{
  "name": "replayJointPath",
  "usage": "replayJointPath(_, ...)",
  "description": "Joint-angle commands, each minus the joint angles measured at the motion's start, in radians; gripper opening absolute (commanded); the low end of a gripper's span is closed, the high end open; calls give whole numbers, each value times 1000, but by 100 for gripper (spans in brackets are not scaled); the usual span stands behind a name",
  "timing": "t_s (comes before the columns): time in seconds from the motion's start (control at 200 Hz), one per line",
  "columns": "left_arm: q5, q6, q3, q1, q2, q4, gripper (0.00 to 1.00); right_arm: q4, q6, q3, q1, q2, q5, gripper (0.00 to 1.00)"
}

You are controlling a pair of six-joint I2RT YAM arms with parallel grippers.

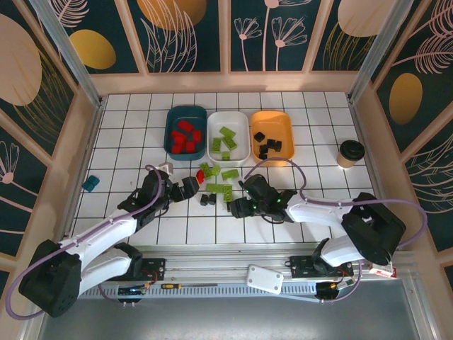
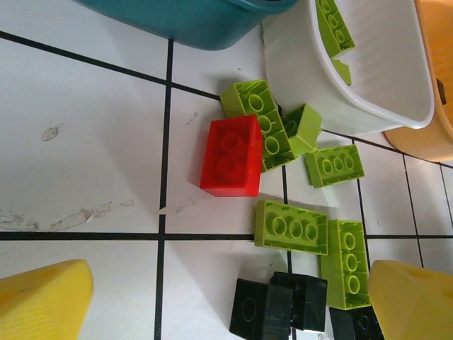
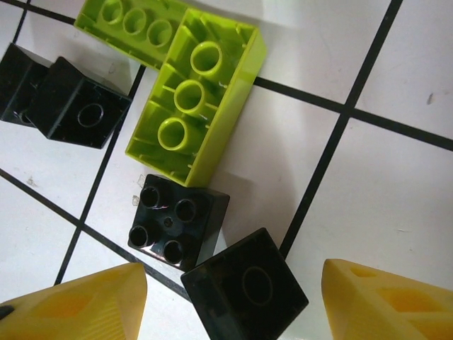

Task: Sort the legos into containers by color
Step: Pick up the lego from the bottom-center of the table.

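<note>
right fingers wide above black legos

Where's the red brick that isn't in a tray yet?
In the left wrist view the red brick lies on the table, left of the loose pile and against a green brick, just short of the teal tray and white tray.

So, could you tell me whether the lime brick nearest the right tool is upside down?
Upside down: the lime brick shows its hollow underside and three inner tubes, not studs.
</note>
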Motion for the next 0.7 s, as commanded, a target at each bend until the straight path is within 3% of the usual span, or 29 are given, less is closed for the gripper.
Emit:
replayJointPath(0.0, 18, 6, -9, -6, 8, 28, 99, 30, -20, 4, 2, 34, -25, 63)
replayJointPath(0.205, 16, 6, -10, -6, 7, 26, 99, 40, -17, -11, -17, 43, -38, 51)
replayJointPath(0.43, 31, 8, -3, -5, 8, 33, 98, 35, -19, -31, -38, -27, -49, 27)
replayJointPath(0.696, 23, 11, -2, -6, 1, 25, 99, -6, -31, 8, -150, -169, -69, 20)
